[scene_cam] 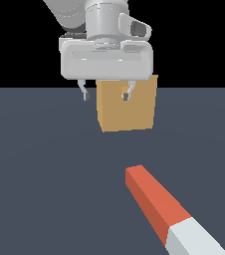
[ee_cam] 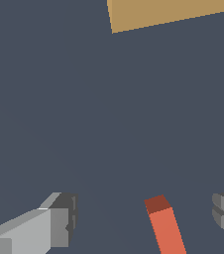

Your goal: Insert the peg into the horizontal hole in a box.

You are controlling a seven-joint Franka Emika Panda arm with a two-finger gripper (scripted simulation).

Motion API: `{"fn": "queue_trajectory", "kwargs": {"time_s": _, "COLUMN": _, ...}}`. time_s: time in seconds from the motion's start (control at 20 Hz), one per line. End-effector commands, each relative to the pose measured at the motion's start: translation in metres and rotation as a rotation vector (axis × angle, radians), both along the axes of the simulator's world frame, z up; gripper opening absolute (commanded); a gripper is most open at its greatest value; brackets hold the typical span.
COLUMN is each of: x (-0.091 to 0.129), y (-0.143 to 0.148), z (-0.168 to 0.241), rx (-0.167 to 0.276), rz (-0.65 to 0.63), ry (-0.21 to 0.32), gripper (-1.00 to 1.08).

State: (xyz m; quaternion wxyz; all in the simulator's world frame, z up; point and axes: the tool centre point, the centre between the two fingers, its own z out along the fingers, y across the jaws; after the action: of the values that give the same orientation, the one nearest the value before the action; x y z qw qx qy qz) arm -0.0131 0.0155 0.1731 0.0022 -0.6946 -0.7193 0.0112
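The jaws stand spread wide with nothing between them; the gripper (scene_cam: 107, 93) hangs in the air above the floor, its two dark-tipped fingers (scene_cam: 85, 93) pointing down. In the wrist view the gripper (ee_cam: 146, 218) shows one finger at each side, and the red end of the peg (ee_cam: 164, 228) lies on the floor between them, touching neither.

In the exterior view the peg (scene_cam: 171, 211) lies flat on the floor, running from its red-orange end near the middle of the picture toward five o'clock, where the pale grey-white half leaves the frame. It is well apart from the box (scene_cam: 128, 105), which stands on the floor at about twelve o'clock from the peg's red end, partly behind the gripper. I cannot make out the hole on the box face. The dark slate floor (scene_cam: 35, 174) meets black background behind the arm.
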Motion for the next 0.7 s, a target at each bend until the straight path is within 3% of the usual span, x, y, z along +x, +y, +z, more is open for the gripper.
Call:
{"fn": "queue_trajectory", "kwargs": {"time_s": 0.0, "x": 0.000, "y": 0.000, "z": 0.000, "rx": 0.000, "rz": 0.000, "ry": 0.000, "gripper": 1.00}}
{"fn": "queue_trajectory", "kwargs": {"time_s": 0.3, "x": 0.002, "y": -0.008, "z": -0.003, "rx": 0.000, "rz": 0.009, "ry": -0.001, "gripper": 1.00}}
{"fn": "queue_trajectory", "kwargs": {"time_s": 0.65, "x": 0.010, "y": -0.038, "z": -0.015, "rx": 0.002, "rz": 0.044, "ry": -0.002, "gripper": 1.00}}
